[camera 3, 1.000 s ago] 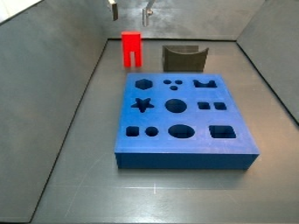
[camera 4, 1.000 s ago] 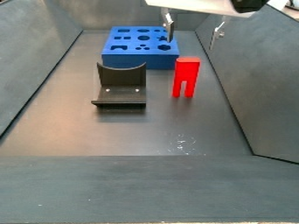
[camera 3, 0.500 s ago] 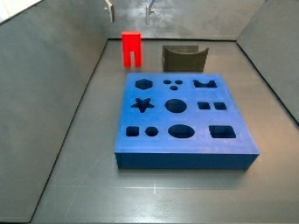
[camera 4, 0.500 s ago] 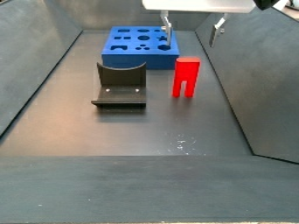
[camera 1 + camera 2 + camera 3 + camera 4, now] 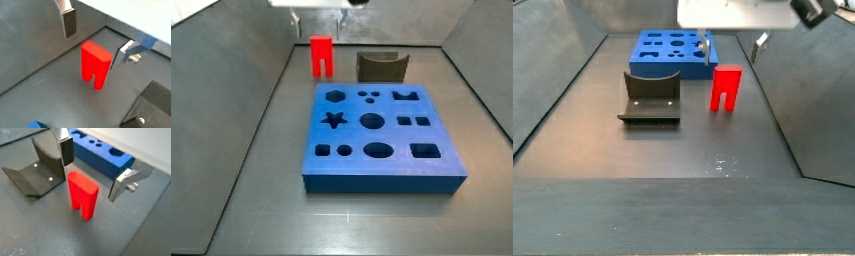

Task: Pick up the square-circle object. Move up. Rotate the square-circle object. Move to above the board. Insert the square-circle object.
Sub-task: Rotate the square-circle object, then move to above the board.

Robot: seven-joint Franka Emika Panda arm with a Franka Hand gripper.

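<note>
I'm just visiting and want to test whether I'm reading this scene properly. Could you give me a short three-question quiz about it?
1. True or false: the gripper has already closed on the square-circle object.
2. Which way does the slot in the red piece face: up or down?
3. What sits nearer the red piece in a side view: (a) the fixture or (b) the far end of the board?

Key
1. False: the fingers stand open above it, one on each side, not touching.
2. Down; it stands on its two legs on the floor.
3. (a) the fixture.
</note>
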